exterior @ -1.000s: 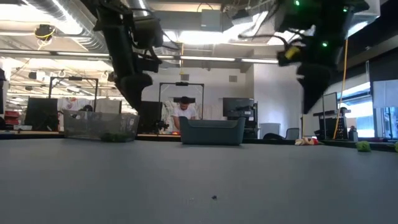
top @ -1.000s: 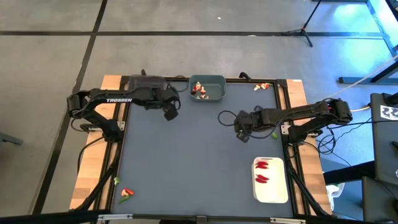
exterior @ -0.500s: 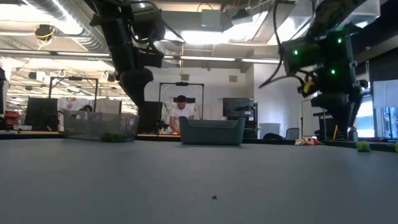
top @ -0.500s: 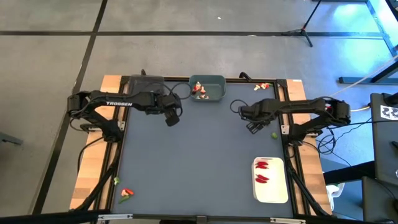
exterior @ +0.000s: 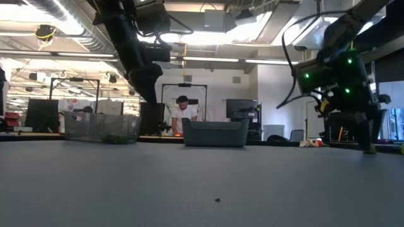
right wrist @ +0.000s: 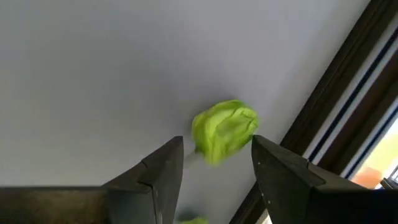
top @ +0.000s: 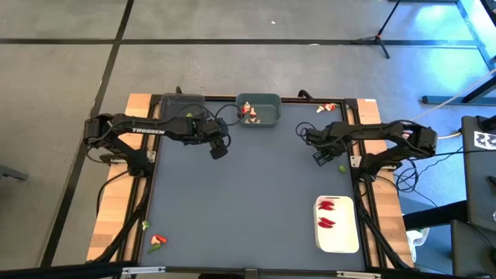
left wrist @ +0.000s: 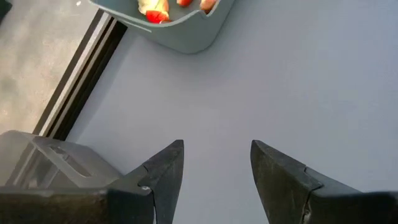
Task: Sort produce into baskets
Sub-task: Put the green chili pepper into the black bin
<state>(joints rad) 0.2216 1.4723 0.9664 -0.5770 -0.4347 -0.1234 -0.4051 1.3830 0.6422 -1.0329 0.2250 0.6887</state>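
Note:
My right gripper (top: 324, 157) hangs open just above the mat near the table's right edge. A small green leafy piece of produce (right wrist: 224, 130) lies on the mat just past its fingertips, untouched; it also shows in the high view (top: 341, 167). My left gripper (top: 219, 149) is open over the far left of the mat, holding nothing, near the grey-teal bin (top: 259, 110), which holds pale and red pieces (left wrist: 154, 7). The dark grey bin (top: 180, 105) stands at the far left. The white tray (top: 336, 225) at the near right holds red chili pieces (top: 326, 215).
A few loose pieces (top: 325, 108) lie at the far right corner, and more (top: 157, 242) lie on the mat at the near left. The black frame rail (right wrist: 348, 112) runs close beside the green piece. The mat's middle (top: 256, 194) is bare.
My right gripper has swung toward the table's right edge and come down, turning as it went, to just above the mat by the green piece. My left gripper has drifted a little toward the right. Both stay open.

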